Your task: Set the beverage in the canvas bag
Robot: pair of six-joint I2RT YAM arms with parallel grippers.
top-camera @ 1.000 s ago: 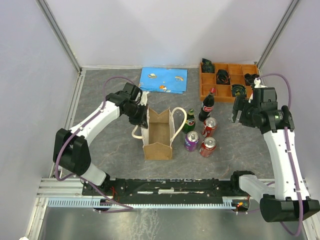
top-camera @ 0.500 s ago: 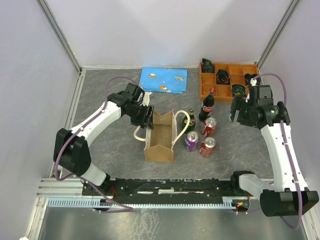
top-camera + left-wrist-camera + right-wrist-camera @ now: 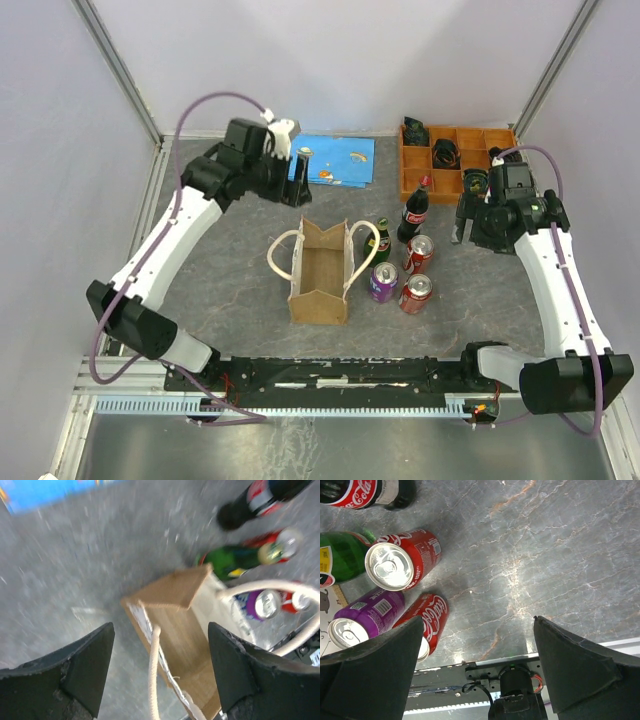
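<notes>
The canvas bag point(image 3: 318, 272) stands open-topped mid-table, its rope handles point(image 3: 283, 256) looped out to either side. Right of it stand the beverages: a cola bottle point(image 3: 414, 210), a green bottle point(image 3: 378, 240), two red cans point(image 3: 418, 253) and a purple can point(image 3: 383, 282). My left gripper point(image 3: 300, 185) hangs open behind the bag, holding nothing; in its wrist view, the bag point(image 3: 185, 630) and one handle point(image 3: 154, 670) lie below the gripper point(image 3: 160, 645). My right gripper point(image 3: 468, 218) is open over bare table right of the cans; its wrist view shows the gripper point(image 3: 478, 625) beside a red can point(image 3: 427, 622).
A blue book point(image 3: 328, 160) lies flat at the back, just beyond the left gripper. An orange compartment tray point(image 3: 455, 190) with dark items sits at the back right. Walls enclose three sides; a metal rail point(image 3: 320, 375) runs along the near edge.
The left gripper opened, let go of the bag's left side and rose back toward the blue book. The bag stayed upright. The right arm shifted only slightly.
</notes>
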